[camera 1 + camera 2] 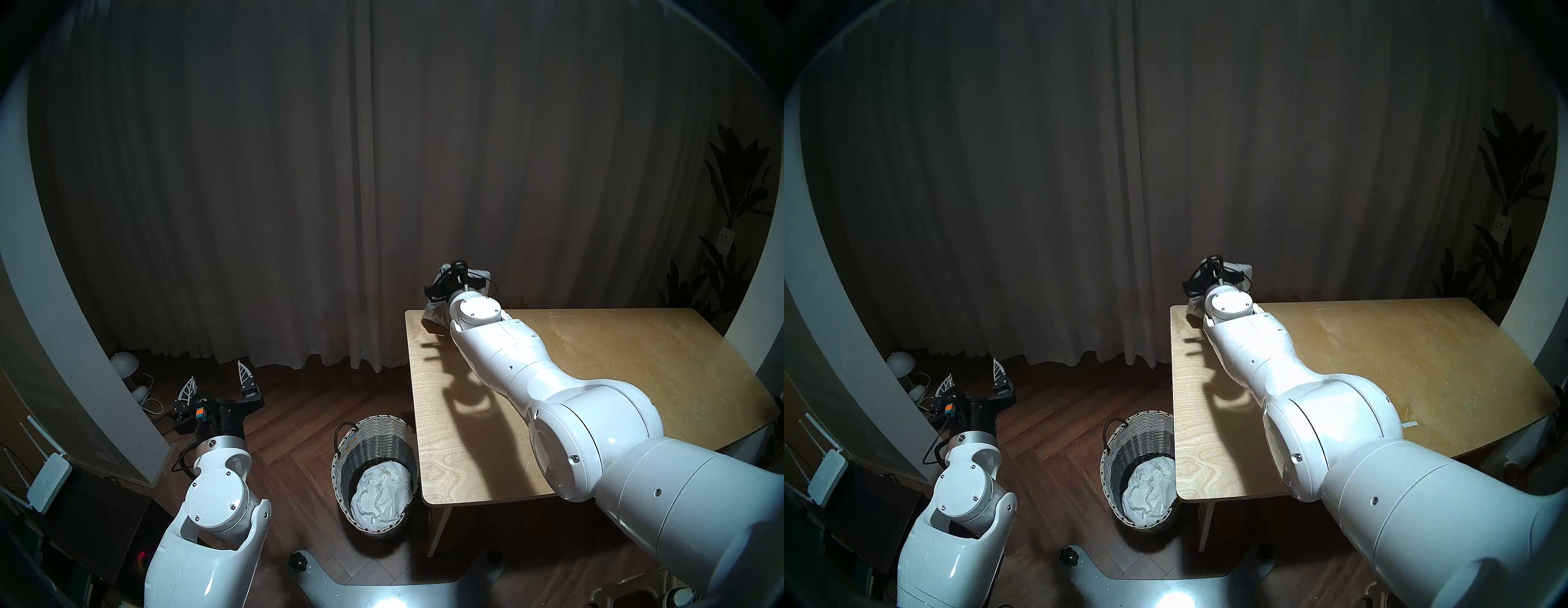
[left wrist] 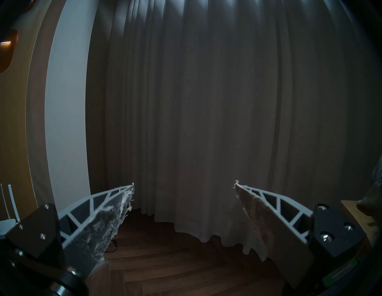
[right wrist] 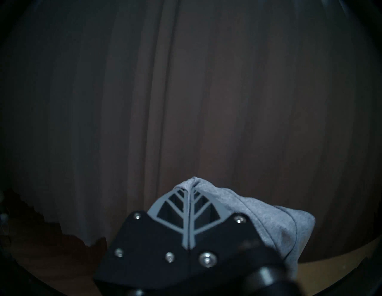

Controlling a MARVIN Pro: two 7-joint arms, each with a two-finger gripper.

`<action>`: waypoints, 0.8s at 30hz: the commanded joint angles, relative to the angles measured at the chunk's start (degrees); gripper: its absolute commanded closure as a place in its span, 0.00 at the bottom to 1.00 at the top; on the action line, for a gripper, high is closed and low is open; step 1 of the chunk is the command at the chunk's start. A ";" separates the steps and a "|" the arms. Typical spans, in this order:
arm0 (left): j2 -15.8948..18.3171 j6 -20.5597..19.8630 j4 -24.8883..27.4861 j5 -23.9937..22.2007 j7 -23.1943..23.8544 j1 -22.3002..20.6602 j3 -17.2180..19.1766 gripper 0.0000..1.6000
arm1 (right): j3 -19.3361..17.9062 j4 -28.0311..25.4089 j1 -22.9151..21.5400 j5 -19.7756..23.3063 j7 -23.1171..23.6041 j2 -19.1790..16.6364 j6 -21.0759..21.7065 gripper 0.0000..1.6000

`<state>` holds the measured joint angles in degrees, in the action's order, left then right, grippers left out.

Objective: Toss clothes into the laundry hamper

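Observation:
My right gripper is shut on the grey knit garment, pinching a fold between its tips. In the head view the garment hangs at the far left corner of the wooden table, mostly hidden behind my wrist. The wicker laundry hamper stands on the floor at the table's near left corner, and white wrinkly clothes lie inside it. It also shows in the right head view with the white clothes. My left gripper is open and empty above the floor, left of the hamper, and faces the curtain.
A curtain hangs behind everything. White lamps and cables lie on the floor at the far left. A white router stands at the near left. A plant stands at the far right. My base is just in front of the hamper.

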<state>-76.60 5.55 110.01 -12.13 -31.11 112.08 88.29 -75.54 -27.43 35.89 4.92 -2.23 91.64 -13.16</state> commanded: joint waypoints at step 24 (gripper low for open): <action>2.21 -2.15 -1.76 1.58 -2.83 3.31 3.95 0.00 | -0.03 -20.34 4.86 5.74 10.37 3.61 -9.63 1.00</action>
<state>-75.49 3.16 107.77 -11.29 -33.05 114.81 90.03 -76.35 -43.60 37.73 9.84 6.07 94.13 -21.69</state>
